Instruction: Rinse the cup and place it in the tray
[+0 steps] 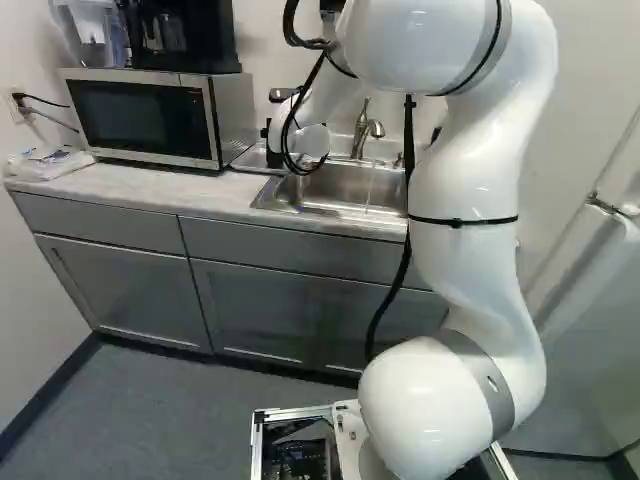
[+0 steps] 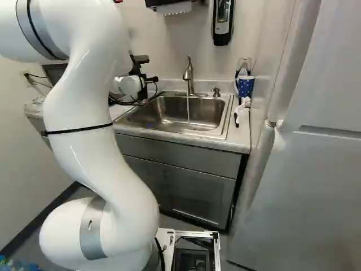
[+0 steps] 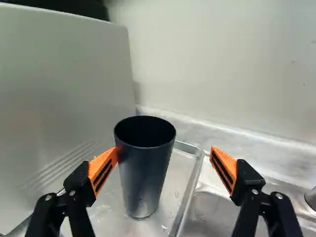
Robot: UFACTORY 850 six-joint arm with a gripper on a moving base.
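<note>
Smooth, dark, tapered cup [image 3: 144,173] noted upright in the wet, round-cornered metal tray [image 3: 188,195], a flat pale panel [image 3: 64,94] and wall close behind. Tool [image 2: 137,66] stands wide open, gripping nothing, one finger at the cup's side, contact unconfirmed. Water runs from the curved metal faucet [image 2: 189,74] into the sink [image 2: 164,116].

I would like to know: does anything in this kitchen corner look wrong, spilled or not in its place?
One thing: water is running from the faucet into the sink with nothing under the stream, which looks wasteful. The dark tumbler stands upright in the metal tray; the drops beside it seem normal.
</note>
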